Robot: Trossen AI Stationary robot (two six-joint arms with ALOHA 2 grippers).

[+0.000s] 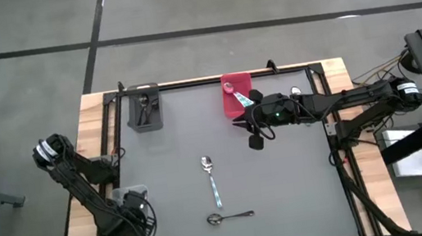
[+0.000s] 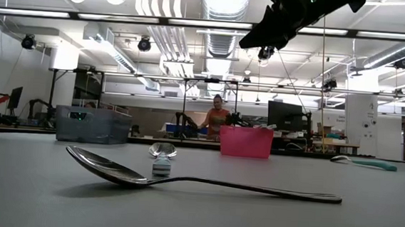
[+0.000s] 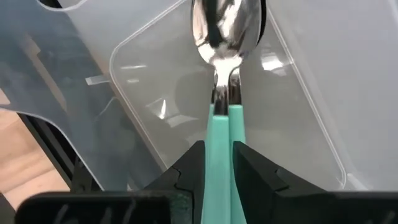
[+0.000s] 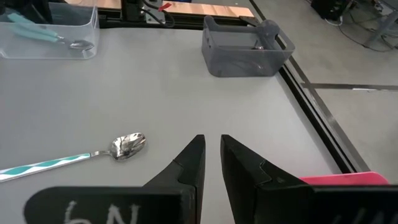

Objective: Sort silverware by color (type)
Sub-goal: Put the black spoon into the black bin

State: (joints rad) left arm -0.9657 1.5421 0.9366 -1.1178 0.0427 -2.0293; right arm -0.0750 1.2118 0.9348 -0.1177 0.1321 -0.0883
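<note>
On the grey table (image 1: 287,190), the left hand (image 3: 219,163) grips a teal-handled shiny spoon (image 3: 222,74) above the clear rectangular plastic bin (image 3: 155,112); the right hand (image 4: 211,163), nearly closed and empty, hovers beside the red bin (image 1: 235,98).

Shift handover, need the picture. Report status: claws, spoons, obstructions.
Left claw over clear bin, gripping teal-handled spoon. Right claw empty by red bin. Striped spoon and all-metal spoon on mat, unobstructed.
</note>
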